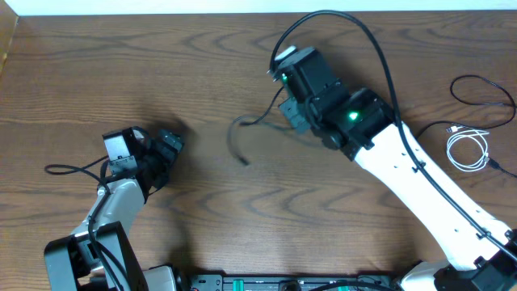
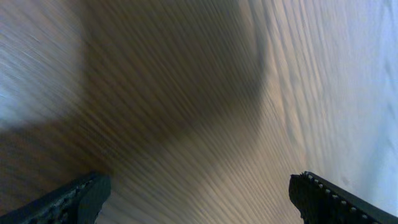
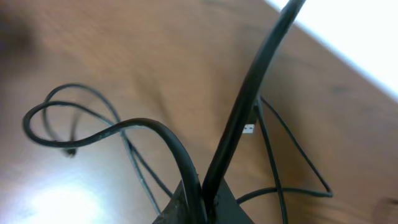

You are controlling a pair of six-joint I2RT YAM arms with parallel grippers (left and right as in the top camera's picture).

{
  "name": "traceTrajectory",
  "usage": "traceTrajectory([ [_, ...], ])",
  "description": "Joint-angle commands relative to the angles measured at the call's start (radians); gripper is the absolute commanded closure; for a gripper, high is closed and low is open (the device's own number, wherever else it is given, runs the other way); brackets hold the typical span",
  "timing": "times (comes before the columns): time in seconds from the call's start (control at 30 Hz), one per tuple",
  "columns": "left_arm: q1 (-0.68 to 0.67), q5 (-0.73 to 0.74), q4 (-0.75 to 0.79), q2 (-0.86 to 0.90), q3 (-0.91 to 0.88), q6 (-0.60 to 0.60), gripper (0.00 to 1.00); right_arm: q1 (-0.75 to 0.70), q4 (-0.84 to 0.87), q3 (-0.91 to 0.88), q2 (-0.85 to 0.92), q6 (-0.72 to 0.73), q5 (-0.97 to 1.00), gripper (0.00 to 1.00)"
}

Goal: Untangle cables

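A black cable (image 3: pixel 143 126) sits pinched in the right fingers (image 3: pixel 230 208); left fingers (image 2: pixel 74 198) spread above the table (image 2: pixel 186 93).

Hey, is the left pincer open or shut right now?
Open. In the left wrist view the left pincer has its two fingers at opposite edges of the frame, with only bare table between them.
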Motion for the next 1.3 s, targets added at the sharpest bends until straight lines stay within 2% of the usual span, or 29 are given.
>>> traceTrajectory([
  [0.0, 0.005, -0.177, -0.019, 0.019, -0.015, 0.014, 0.02, -0.049, 0.035, 0.024, -0.001, -0.100, 0.233, 0.99],
  [0.27, 0.005, -0.177, -0.019, 0.019, -0.015, 0.014, 0.02, -0.263, 0.162, 0.024, -0.001, -0.104, 0.291, 0.99],
  [0.5, 0.005, -0.177, -0.019, 0.019, -0.015, 0.014, 0.02, -0.475, 0.135, 0.022, -0.001, 0.116, 0.259, 0.99],
  [0.7, 0.005, -0.177, -0.019, 0.019, -0.015, 0.014, 0.02, -0.624, 0.086, 0.011, -0.001, 0.164, 0.163, 0.99],
  [0.97, 0.005, -0.177, -0.019, 0.019, -0.015, 0.014, 0.02, -0.763, 0.082, -0.036, 0.000, 0.179, 0.152, 0.99],
  [1.07, 0.005, -0.177, -0.019, 0.019, -0.015, 0.014, 0.02, -0.805, 0.083, -0.061, 0.000, 0.179, 0.143, 0.96],
  [1.27, 0.005, -0.177, -0.019, 0.019, -0.015, 0.014, 0.01, -0.874, 0.108, -0.122, 0.000, 0.214, 0.095, 0.99],
])
